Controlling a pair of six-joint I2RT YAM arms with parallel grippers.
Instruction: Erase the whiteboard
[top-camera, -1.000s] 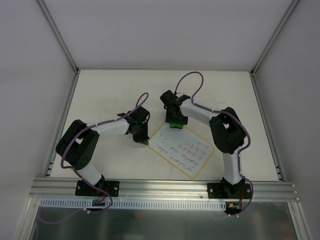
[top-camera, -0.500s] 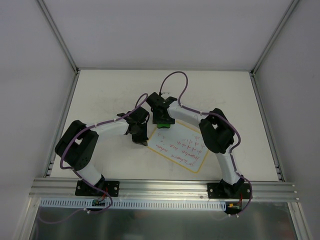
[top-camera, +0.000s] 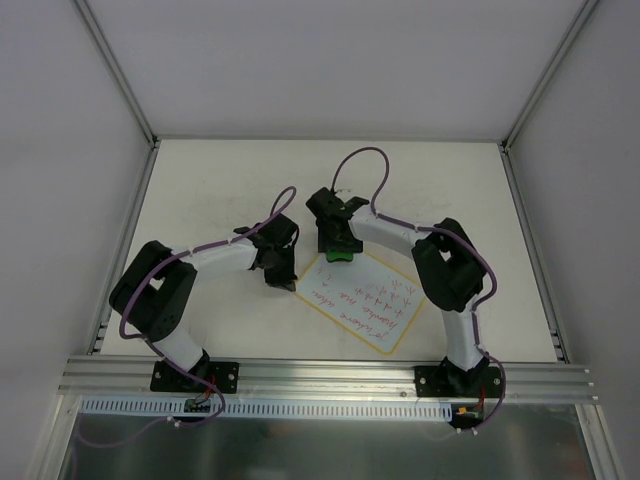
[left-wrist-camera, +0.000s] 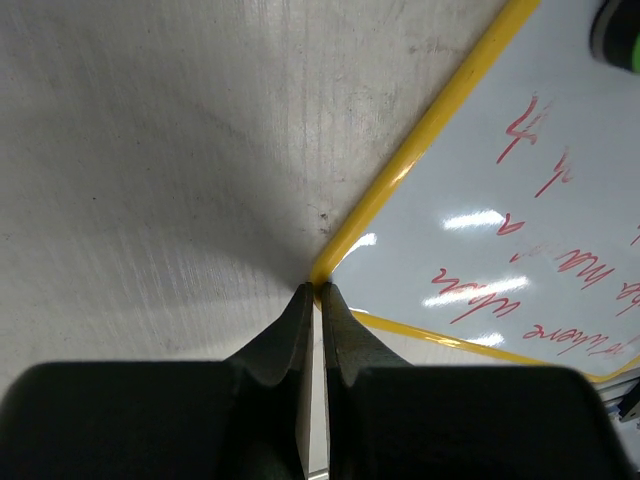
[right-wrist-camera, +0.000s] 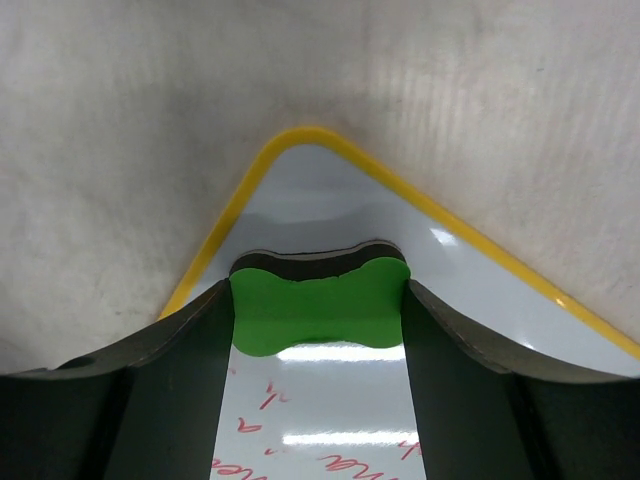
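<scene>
The counter (top-camera: 220, 180) is broad and scuffed white, with bare surface to the far side and the left. Plain walls (top-camera: 60, 120) close it in on three sides and a metal rail (top-camera: 330, 372) runs along its near edge. The whiteboard (top-camera: 365, 300) lies flat on it at a slant, right of centre between the two arms, its nearest corner close to the rail. It looks thin, stiff and light, with a glossy face that catches the lamps, so I judge it will skate across the counter under a sideways rub unless it is braced. The yellow rim (left-wrist-camera: 430, 125) and the corners are the sensible places to hold or block it, since the face gives little purchase. The left tool (left-wrist-camera: 320, 292) is nearly closed, and its tips sit at the board's left corner, pinching the rim. The right tool (right-wrist-camera: 318, 290) stands partly open and clamps the green bone-shaped eraser (right-wrist-camera: 318, 308) by its two ends, set down on the board just inside the far corner. Strokes toward the near right have the whole board ahead of them; strokes leftward have little board before the rim and come toward the left tool. Red handwriting (left-wrist-camera: 480, 295) covers the middle and near part of the board, so most of the wiping is not yet done.
</scene>
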